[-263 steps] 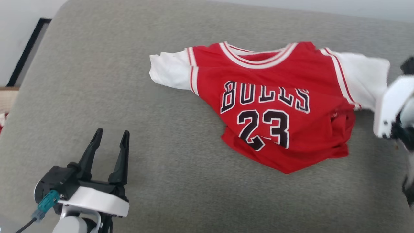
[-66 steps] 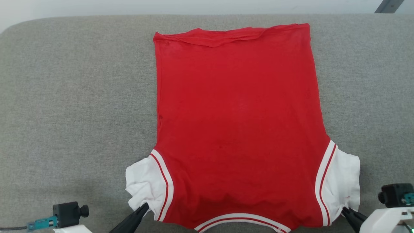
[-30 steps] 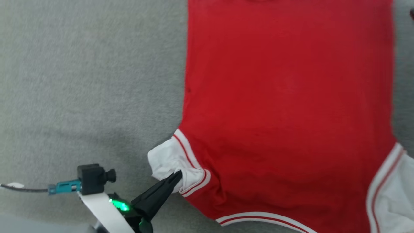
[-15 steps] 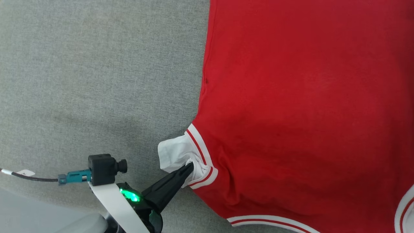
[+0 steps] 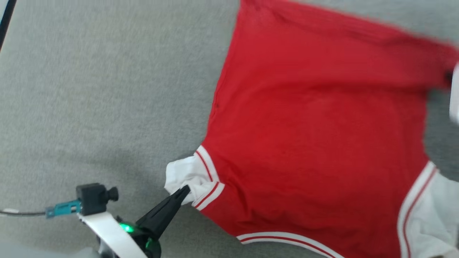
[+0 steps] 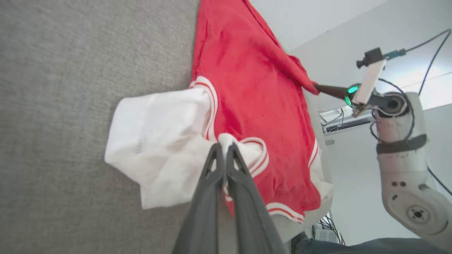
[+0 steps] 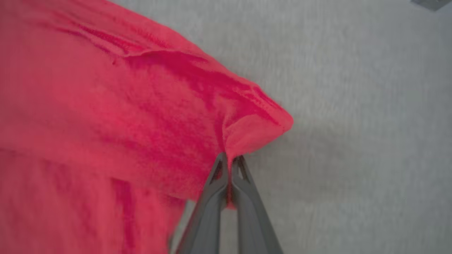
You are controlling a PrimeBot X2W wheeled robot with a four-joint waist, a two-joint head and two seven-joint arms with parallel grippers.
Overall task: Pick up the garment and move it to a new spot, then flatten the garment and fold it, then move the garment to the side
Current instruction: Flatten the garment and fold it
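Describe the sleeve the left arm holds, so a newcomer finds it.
A red garment lies on the grey cushion. At its near left corner sits a bunched white sleeve. Only this sleeve is pinched in the left gripper's shut jaws.

This looks like a robotics lab or test room rather than a home: bare white walls point(image 6: 317, 24), a desk point(image 5: 89, 89) topped with plain grey woven cloth, and loose cables point(image 6: 433, 58) running to a pale robot arm point(image 6: 399, 169). Past the desk's edge a shelf point(image 6: 339, 121) carries tangled wiring, with more leads point(image 6: 323, 225) bundled lower down.
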